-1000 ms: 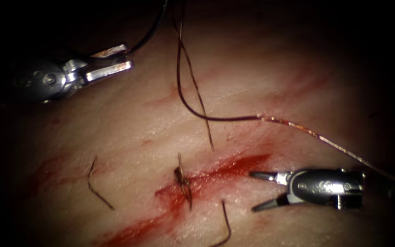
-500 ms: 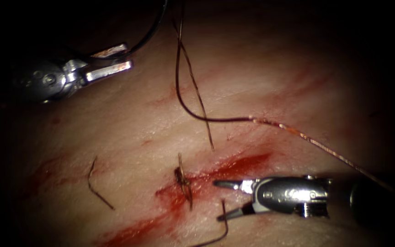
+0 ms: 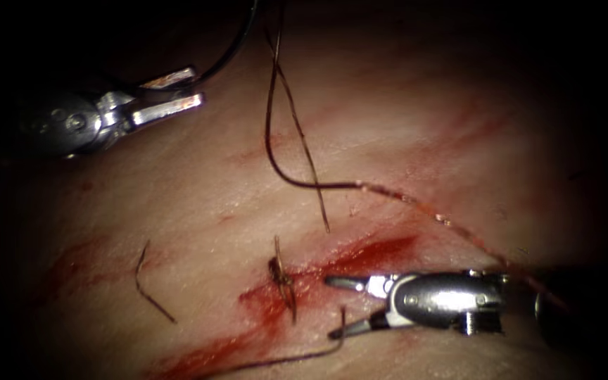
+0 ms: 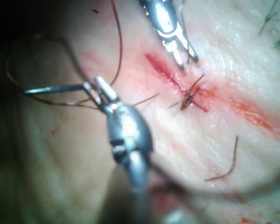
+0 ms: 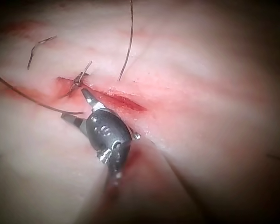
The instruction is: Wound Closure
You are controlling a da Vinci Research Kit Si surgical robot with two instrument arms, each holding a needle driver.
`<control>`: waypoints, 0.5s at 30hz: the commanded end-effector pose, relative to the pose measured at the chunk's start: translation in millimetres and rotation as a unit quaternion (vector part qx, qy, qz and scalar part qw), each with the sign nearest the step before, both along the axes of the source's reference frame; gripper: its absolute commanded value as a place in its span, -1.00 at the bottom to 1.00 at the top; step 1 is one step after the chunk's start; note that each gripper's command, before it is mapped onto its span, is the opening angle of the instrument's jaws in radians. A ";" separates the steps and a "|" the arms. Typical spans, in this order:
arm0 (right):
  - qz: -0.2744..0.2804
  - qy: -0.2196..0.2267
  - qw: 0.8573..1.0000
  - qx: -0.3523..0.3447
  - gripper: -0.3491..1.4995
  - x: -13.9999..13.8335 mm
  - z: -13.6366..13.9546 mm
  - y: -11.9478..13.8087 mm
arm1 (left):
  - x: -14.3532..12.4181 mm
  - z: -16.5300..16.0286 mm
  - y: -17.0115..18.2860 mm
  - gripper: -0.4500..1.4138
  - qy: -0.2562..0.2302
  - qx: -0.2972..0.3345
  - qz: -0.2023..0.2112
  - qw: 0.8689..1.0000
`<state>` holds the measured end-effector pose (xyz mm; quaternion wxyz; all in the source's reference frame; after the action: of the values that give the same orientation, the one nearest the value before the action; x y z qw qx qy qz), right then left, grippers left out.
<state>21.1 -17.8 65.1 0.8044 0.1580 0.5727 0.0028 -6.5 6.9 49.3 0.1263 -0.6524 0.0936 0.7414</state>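
left tool (image 3: 177,95): parked well up and left of the cut, jaws pinching the needle (image 4: 53,88) near one end, so the curve sticks out sideways, clear of the tissue (image 3: 198,204). Looks like it's just keeping the needle safe and out of the way.
needle: off the tissue, not in it, with dark thread (image 3: 279,158) trailing from it.
loose thread bit (image 3: 150,288): lying flat, well apart from both tools, left of the cut.
knot (image 3: 281,278): tied stitch sitting on the cut (image 3: 360,257), just ahead of the right tool's upper tip.
right tool (image 3: 339,306): jaws spread wide, holding nothing, straddling the cut's lower lip right beside the knot. The thread tail (image 3: 344,320) stands just at its lower tip, so I'd guess that's what it's lined up for.
change: since a second ago the right tool has slid in leftward toward the knot; the tail now lies flatter, and the long thread on the right sagged lower. Left tool hasn't budged.
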 end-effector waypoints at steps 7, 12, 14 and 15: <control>-0.011 -0.050 0.997 0.064 -1.00 0.1 1.3 -1.3 | -0.4 0.6 -0.1 -1.00 -0.001 0.000 0.001 1.000; -0.014 -0.066 0.991 0.115 -1.00 -0.7 0.9 -1.5 | -0.4 0.6 -0.1 -1.00 -0.001 0.001 0.001 1.000; -0.026 -0.078 0.988 0.132 -1.00 -0.8 0.6 -1.9 | -0.4 0.6 -0.1 -1.00 -0.001 0.001 0.001 1.000; -0.031 -0.081 0.987 0.135 -1.00 -0.8 0.5 -2.1 | -0.4 0.6 -0.1 -1.00 -0.001 0.001 0.001 1.000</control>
<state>19.5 -19.1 65.2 0.8204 0.2824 0.4924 0.0688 -6.4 6.9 49.2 0.1264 -0.6526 0.0931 0.7412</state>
